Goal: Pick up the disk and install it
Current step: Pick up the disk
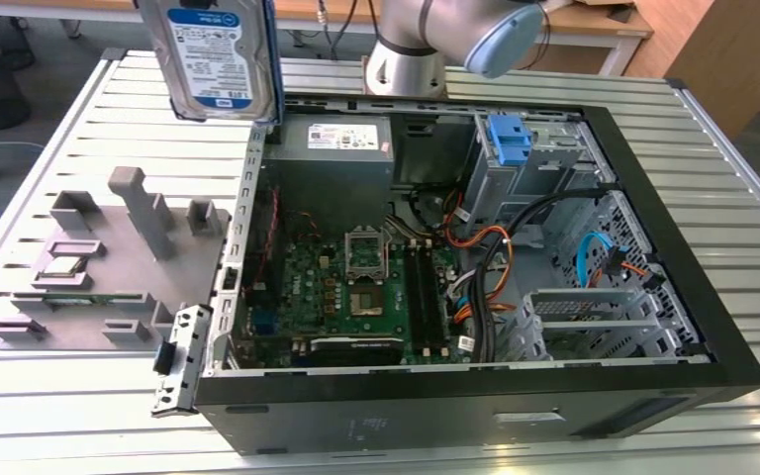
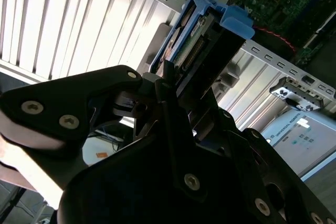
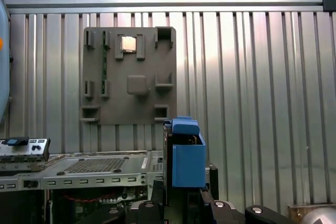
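Clamps the disk (image 2: pixel 195 38) edge-on between black fingers (image 2: pixel 167 82) in the second wrist view, gripper (image 2: pixel 186 95) clenched on it from above. Holds it upright in the air over the slatted table (image 1: pixel 76 109), label facing out in the exterior view, just beside the far corner of the open computer case (image 1: pixel 486 401) on that view's left. Reveals there a lighter-blue bracket (image 1: pixel 509 137) inside the case and a grey fixture plate (image 1: pixel 116 262) lying beside it. Offers, in the first wrist view, a chip (image 3: pixel 128 44) seated in that plate.
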Controlling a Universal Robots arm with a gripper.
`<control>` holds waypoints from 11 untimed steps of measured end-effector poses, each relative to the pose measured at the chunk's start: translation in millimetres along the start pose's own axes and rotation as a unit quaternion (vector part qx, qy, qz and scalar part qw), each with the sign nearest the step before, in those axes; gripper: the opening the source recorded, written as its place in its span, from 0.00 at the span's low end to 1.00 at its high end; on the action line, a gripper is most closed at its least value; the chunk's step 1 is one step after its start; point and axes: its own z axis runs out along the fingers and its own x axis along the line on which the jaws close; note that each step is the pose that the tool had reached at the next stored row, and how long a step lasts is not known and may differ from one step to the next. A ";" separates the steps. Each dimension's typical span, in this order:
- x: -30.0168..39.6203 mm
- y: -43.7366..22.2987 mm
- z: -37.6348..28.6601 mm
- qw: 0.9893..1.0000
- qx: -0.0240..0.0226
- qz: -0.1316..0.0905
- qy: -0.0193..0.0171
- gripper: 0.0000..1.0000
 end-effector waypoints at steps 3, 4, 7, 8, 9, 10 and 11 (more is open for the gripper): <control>-0.3 -6.6 -0.2 1.000 0.000 0.000 0.000 0.35; -0.4 -8.7 -0.3 1.000 0.000 0.000 0.000 0.35; -0.7 -15.0 -0.5 1.000 0.000 0.000 0.000 0.35; -0.8 -17.0 -0.6 1.000 0.000 0.000 0.000 0.35; -0.9 -19.0 -0.7 1.000 0.000 0.000 0.000 0.35; -1.0 -21.1 -0.7 1.000 0.000 0.000 0.000 0.35; -1.1 -23.1 -0.8 1.000 0.000 0.000 0.000 0.35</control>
